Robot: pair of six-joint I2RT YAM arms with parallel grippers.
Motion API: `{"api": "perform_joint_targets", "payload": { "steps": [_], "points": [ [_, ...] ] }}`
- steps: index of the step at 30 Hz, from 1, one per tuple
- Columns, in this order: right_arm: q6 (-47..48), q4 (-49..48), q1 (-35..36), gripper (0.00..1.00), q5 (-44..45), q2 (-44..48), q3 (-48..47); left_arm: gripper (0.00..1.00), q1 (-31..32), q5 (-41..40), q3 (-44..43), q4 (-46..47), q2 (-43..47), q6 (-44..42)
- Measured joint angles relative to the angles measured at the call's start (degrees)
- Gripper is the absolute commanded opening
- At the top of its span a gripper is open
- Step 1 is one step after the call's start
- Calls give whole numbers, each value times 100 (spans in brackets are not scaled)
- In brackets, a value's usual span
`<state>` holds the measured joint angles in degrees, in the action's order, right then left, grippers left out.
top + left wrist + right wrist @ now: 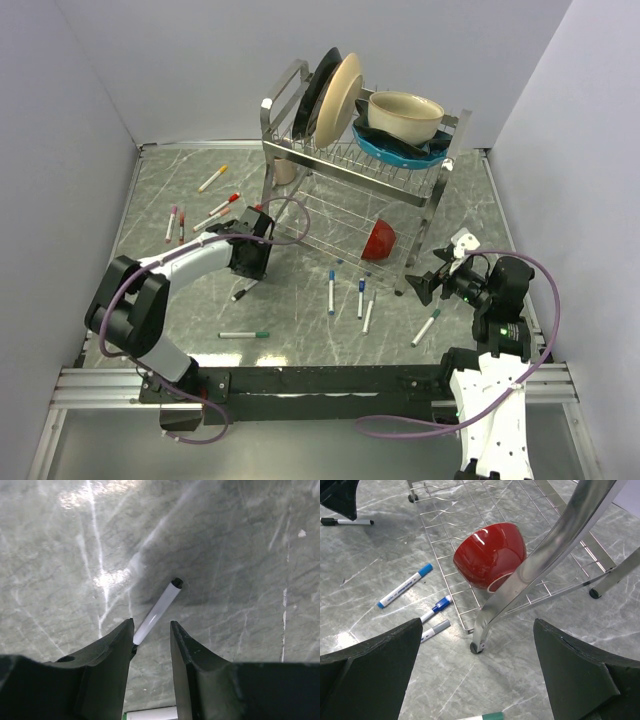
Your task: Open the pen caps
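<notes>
No cap looked pulled yet. The black cap [326, 521] sat on its white pen [242, 293], which lay flat on the marble table [310, 340] under the left gripper [151, 625]. That gripper's jaws were apart and straddled the barrel's near end without clamping it, likely lined up to pinch the pen so the other arm could pull the cap. The right gripper [477, 630] hovered with its jaws wide apart and nothing in them, beside the dish rack leg [555, 540], probably on standby. A blue-capped pen [402, 586] lay near it, and a red bowl [490, 555] sat on the rack's lower shelf.
</notes>
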<state>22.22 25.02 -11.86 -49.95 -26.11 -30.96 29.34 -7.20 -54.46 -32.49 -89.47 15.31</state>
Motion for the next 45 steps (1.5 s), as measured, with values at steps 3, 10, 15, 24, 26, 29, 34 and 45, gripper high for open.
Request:
{"api": "perform_joint_targets", "payload": {
  "steps": [3,10,15,24,26,29,34,45],
  "points": [
    [0,0,0,100,2,-4,0,41,2,127,-2,0,-35,-74],
    [2,-2,0,100,33,-31,0,40,9,310,-166,-39,-337,-170],
    [2,-2,2,100,44,-31,0,36,11,302,-190,-101,-542,-216],
    [2,-2,11,100,55,-28,0,32,15,282,-315,-177,-730,-238],
    [2,-2,11,100,61,-28,0,31,28,245,-387,-245,-796,-234],
    [2,-2,11,100,61,-28,0,25,105,131,-494,-345,-887,-221],
    [2,0,11,100,61,-28,0,10,256,-101,-599,-404,-977,-190],
    [42,87,15,100,-103,13,-31,1,348,-13,-179,-173,581,334]
  ]
}}
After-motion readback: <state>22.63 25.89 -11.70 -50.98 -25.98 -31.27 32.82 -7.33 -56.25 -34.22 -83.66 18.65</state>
